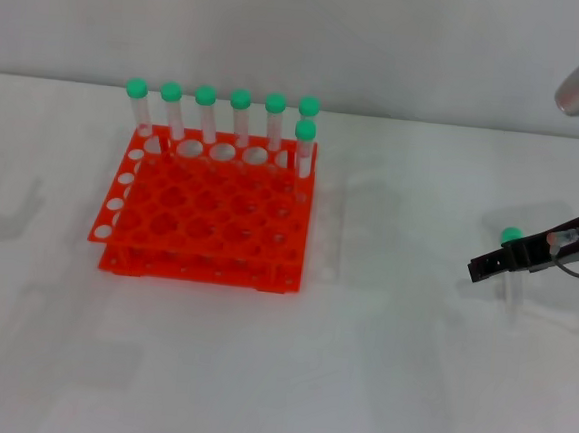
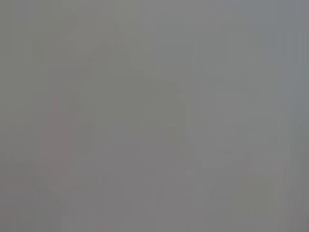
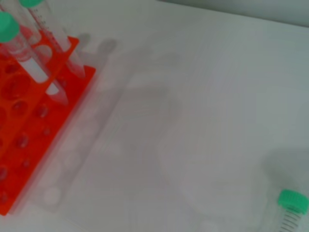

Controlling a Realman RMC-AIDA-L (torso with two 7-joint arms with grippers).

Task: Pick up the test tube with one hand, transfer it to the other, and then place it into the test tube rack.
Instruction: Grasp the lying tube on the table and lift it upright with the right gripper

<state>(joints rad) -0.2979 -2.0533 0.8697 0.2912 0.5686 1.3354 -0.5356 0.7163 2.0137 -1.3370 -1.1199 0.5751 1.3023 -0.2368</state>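
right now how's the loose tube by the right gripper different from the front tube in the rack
The loose test tube lies flat on the table, under the right gripper; the front racked tube stands upright in the orange rack. The loose one is alone, while the racked one has six neighbours behind it. Both are clear with green caps.

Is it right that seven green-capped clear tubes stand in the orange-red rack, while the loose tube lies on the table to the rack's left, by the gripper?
One detail is off: the loose clear plastic test tube with the green cap lies to the right of the orange-red plastic rack, beside the black right gripper, as the head view shows. Seven tubes do stand in the rack.
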